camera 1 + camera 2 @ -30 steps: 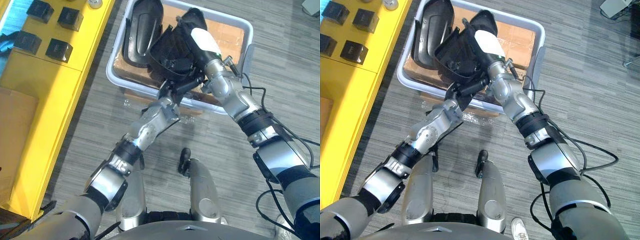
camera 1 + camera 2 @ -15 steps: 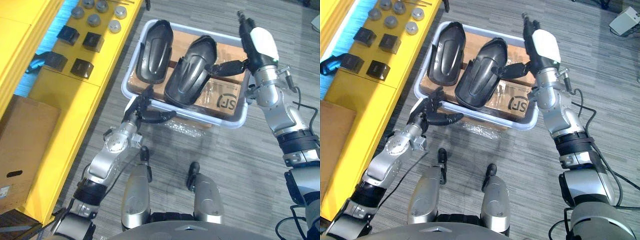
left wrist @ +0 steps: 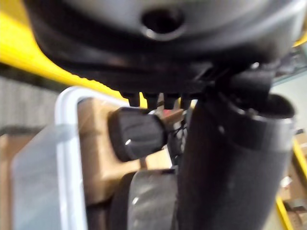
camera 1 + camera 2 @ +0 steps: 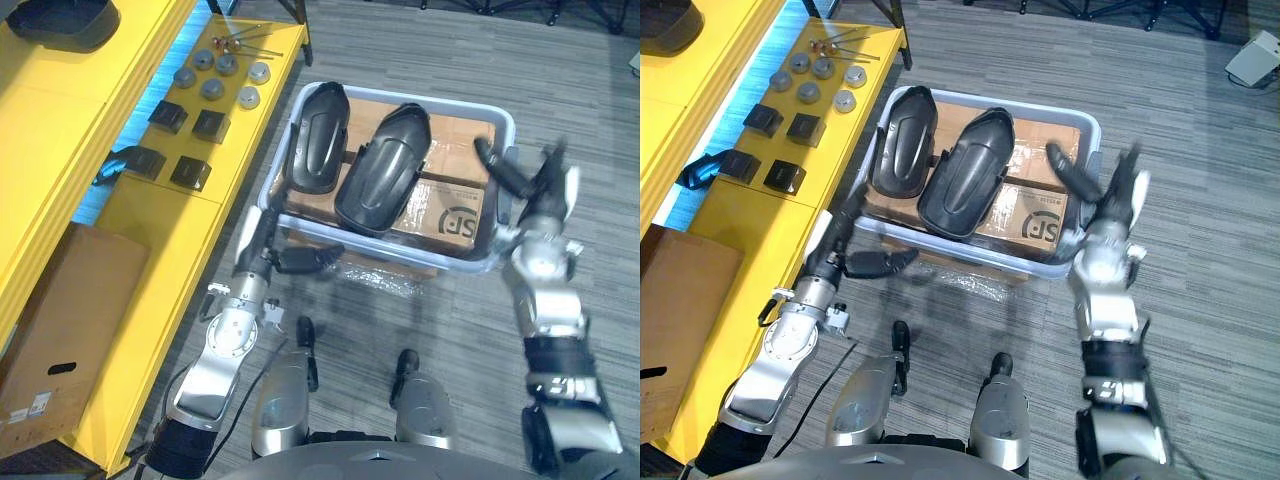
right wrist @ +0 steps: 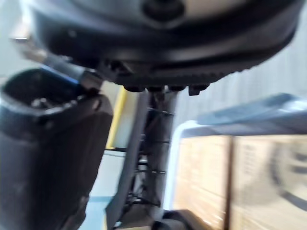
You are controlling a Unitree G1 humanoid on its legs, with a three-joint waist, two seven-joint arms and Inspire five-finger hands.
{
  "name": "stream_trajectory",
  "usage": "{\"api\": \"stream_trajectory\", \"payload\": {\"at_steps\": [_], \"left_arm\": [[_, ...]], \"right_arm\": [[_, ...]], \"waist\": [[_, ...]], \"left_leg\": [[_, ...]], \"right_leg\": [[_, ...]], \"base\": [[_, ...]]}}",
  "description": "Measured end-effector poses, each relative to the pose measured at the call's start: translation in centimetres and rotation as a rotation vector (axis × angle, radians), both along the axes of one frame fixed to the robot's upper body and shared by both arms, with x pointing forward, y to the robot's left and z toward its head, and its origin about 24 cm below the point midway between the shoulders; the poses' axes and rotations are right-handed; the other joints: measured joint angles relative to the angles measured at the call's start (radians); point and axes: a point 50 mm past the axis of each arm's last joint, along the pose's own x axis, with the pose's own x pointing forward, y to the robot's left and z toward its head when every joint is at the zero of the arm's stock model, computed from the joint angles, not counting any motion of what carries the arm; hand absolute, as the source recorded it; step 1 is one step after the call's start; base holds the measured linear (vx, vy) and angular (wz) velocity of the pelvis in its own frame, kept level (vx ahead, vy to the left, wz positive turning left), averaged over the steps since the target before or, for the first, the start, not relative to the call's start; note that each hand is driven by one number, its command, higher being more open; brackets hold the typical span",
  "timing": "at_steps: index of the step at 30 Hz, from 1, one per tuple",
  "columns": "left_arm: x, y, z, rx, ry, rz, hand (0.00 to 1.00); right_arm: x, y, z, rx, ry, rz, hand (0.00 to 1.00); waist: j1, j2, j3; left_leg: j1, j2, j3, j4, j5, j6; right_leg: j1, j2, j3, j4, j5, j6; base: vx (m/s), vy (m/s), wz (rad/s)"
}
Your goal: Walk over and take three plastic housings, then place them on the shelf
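Housings of glossy black moulded plastic [image 4: 313, 140] [image 4: 385, 172], side by side on brown cardboard [image 4: 457, 135] inside pale grey tub [image 4: 420, 92]. Left hand [image 4: 285, 262], right hand [image 4: 535, 195]: fingers straight, empty, flanking tub.

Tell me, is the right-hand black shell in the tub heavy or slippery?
Probably stiff and light: the housing looks like a thin moulded shell. Its glossy curved back might slip. Resting domed side up on cardboard in the tub, it may rock when nudged.

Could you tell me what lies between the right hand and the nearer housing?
Right eye view: a cardboard box in the bin separates right hand from housing.
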Motion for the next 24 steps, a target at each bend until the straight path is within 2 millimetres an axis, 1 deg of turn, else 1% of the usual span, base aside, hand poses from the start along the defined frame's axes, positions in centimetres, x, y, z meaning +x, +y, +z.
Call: {"api": "stream_trajectory", "payload": {"at_steps": [1,3,4,6,10,11,13,18,22,23,24], "left_arm": [[0.0,0.2,0.3,-0.005,-0.026,0.025,1.00],[-0.1,0.8,0.9,-0.011,-0.097,0.102,1.00],[-0.1,0.8,0.9,-0.016,-0.109,0.108,1.00],[-0.2,0.7,1.0,-0.023,-0.123,0.109,1.00],[-0.3,0.7,0.1,0.009,-0.093,0.109,1.00],[-0.3,0.6,-0.1,0.020,-0.083,0.103,1.00],[-0.4,0.3,-0.2,0.023,-0.072,0.073,1.00],[-0.8,-1.1,-0.9,0.031,-0.027,-0.021,1.00],[-1.0,-1.7,-1.7,0.041,0.014,-0.075,1.00],[-1.1,-2.1,-2.2,0.045,0.043,-0.107,1.00],[-1.1,-2.2,-2.2,0.045,0.045,-0.115,1.00]], "right_arm": [[-0.5,0.5,-1.2,0.031,0.037,0.011,1.00],[-1.9,1.8,-4.4,0.109,0.154,0.068,1.00],[-2.1,2.1,-4.8,0.111,0.171,0.084,1.00],[-2.0,2.6,-5.0,0.112,0.180,0.130,1.00],[-1.0,4.3,-5.8,0.082,0.232,0.215,1.00],[-0.7,4.6,-5.9,0.064,0.244,0.224,1.00],[-0.3,4.9,-5.9,0.036,0.253,0.235,1.00],[0.6,5.8,-5.7,-0.016,0.267,0.266,1.00],[1.4,6.2,-4.6,-0.064,0.246,0.275,1.00],[3.0,7.0,-3.1,-0.122,0.227,0.300,1.00],[3.5,7.1,-2.8,-0.126,0.229,0.301,1.00]], "waist": [[-0.005,0.001,-0.004],[-0.018,0.001,-0.012],[-0.018,0.001,-0.012],[-0.017,-0.003,-0.014],[-0.011,-0.032,-0.036],[-0.010,-0.039,-0.042],[-0.006,-0.043,-0.044],[0.009,-0.043,-0.044],[0.012,-0.043,-0.044],[0.014,-0.043,-0.044],[0.013,-0.043,-0.043]], "left_leg": [[0.000,0.000,0.001,-0.003,0.001,0.000],[0.002,0.000,0.006,-0.006,0.001,0.000],[0.003,0.000,0.007,-0.008,0.001,0.001],[0.011,-0.001,0.010,-0.019,0.006,0.003],[0.013,-0.002,0.007,-0.025,0.012,0.003],[0.013,-0.003,0.006,-0.033,0.018,0.005],[0.013,-0.006,0.002,-0.040,0.024,0.007],[0.013,-0.010,-0.003,-0.048,0.033,0.009],[0.012,-0.011,-0.015,-0.058,0.045,0.008],[0.010,-0.011,-0.021,-0.059,0.050,0.009],[0.009,-0.012,-0.023,-0.059,0.051,0.009]], "right_leg": [[-0.001,0.000,0.001,-0.002,0.001,0.000],[0.003,0.002,0.004,-0.018,0.012,0.002],[0.004,0.002,0.006,-0.021,0.015,0.002],[0.012,0.004,0.007,-0.037,0.026,0.004],[0.017,0.005,0.005,-0.045,0.031,0.004],[0.020,0.006,0.002,-0.055,0.037,0.003],[0.020,0.005,0.000,-0.061,0.043,0.004],[0.024,0.004,-0.006,-0.068,0.049,0.006],[0.024,0.005,-0.023,-0.068,0.049,0.006],[0.025,0.005,-0.026,-0.066,0.049,0.005],[0.025,0.004,-0.027,-0.065,0.049,0.005]], "base": [[0.00,0.002,-0.09],[0.01,0.007,-0.08],[0.00,0.016,-0.08],[-0.01,0.011,-0.02],[-0.01,0.002,0.02],[-0.03,0.012,0.05],[-0.04,0.022,0.06],[-0.04,0.016,0.04],[-0.03,-0.008,0.11],[-0.03,-0.009,0.06],[-0.02,-0.008,0.06]]}}
